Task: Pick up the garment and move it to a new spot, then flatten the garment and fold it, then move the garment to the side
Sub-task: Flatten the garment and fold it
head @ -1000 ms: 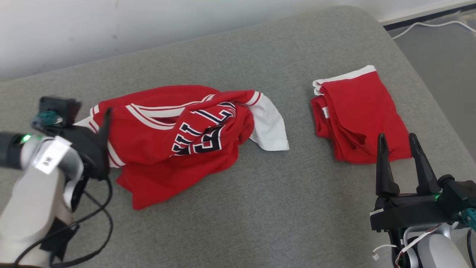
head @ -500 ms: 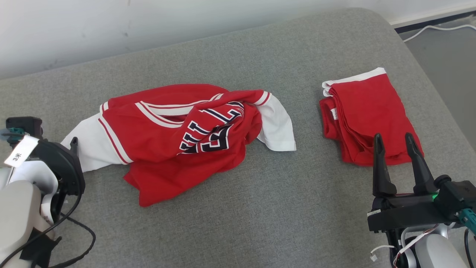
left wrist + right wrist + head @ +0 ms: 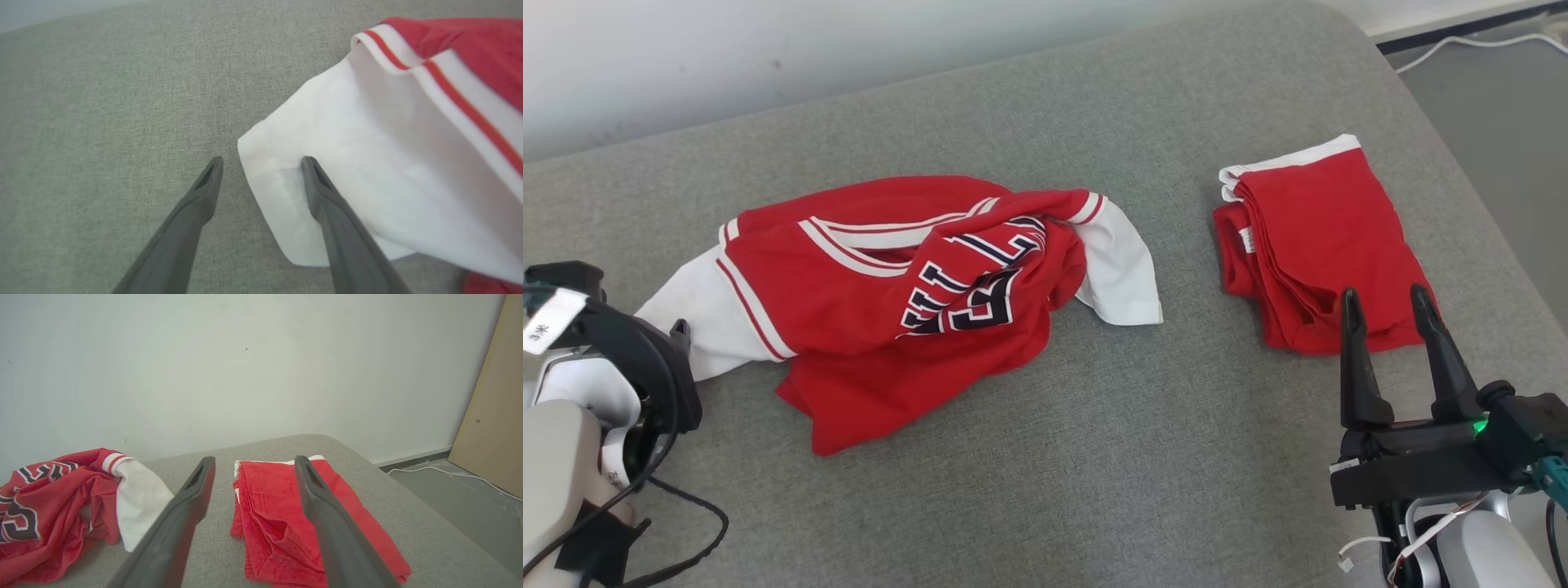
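The garment (image 3: 907, 294), a crumpled red jersey with white sleeves and dark lettering, lies on the grey cushion left of centre. Its left white sleeve (image 3: 698, 322) stretches out toward my left gripper (image 3: 674, 335), which sits at the lower left. In the left wrist view that gripper (image 3: 262, 161) stands open just above the cushion, and the cuff of the white sleeve (image 3: 367, 171) reaches in between its fingers, one finger lying over the cloth. My right gripper (image 3: 1385, 294) is open and empty at the lower right, far from the jersey (image 3: 53, 506).
A folded red garment (image 3: 1319, 245) with a white band lies at the right, just beyond my right gripper (image 3: 254, 459). The grey cushion (image 3: 1094, 457) ends at a wall behind and drops to the floor on the right, where a white cable (image 3: 1462, 45) runs.
My left arm has come down at the lower left, to the end of the white left sleeve, leaving the rest of it uncovered and spread out. The head camera shifted slightly. The right gripper has barely moved.
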You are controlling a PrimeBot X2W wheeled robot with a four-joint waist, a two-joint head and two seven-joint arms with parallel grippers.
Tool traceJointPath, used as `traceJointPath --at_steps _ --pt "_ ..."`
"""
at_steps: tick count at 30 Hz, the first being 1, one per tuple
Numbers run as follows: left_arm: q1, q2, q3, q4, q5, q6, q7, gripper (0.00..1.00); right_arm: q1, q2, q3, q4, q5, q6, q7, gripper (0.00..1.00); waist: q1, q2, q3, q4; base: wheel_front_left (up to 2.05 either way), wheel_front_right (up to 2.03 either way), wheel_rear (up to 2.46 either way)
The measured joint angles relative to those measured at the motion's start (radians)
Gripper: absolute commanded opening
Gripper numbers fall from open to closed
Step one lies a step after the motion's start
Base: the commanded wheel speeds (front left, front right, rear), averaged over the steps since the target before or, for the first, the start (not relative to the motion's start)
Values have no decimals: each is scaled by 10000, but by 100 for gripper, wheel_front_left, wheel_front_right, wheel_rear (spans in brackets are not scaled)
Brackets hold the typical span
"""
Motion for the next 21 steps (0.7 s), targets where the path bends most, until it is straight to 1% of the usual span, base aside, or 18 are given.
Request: traceJointPath --at_steps 4,8,9,10,11,15,17,21 --pt "-33 -15 167 58 -313 -4 151 100 -58 -65 -2 -54 -15 2 0 100 0 0 126 -103 0 0 0" --pt "-258 -15 261 52 -382 -6 274 100 -79 -132 -25 -146 -88 10 0 100 0 0 266 -184 0 0 0" --pt "-313 -25 257 54 -389 -8 288 77 -81 -146 -42 -148 -92 10 0 100 0 0 299 -195 0 0 0" --pt "-358 -27 257 52 -395 -23 291 31 -81 -153 -52 -150 -105 10 0 100 0 0 323 -202 0 0 0" --pt "-392 -31 253 50 -395 -36 328 0 -81 -153 -52 -150 -117 10 0 100 0 0 340 -204 0 0 0" --pt "-486 -280 163 33 -393 -42 372 0 -77 -180 -150 -169 -150 -13 0 100 0 0 346 -110 0 0 0" --pt "-549 -412 176 15 -395 56 318 0 -77 -186 -169 -167 -150 -13 0 100 0 0 320 -30 0 0 0" --pt "-850 -686 247 -401 -378 366 -360 0 -79 -226 -198 -128 -155 -15 0 100 0 0 223 178 0 0 0"
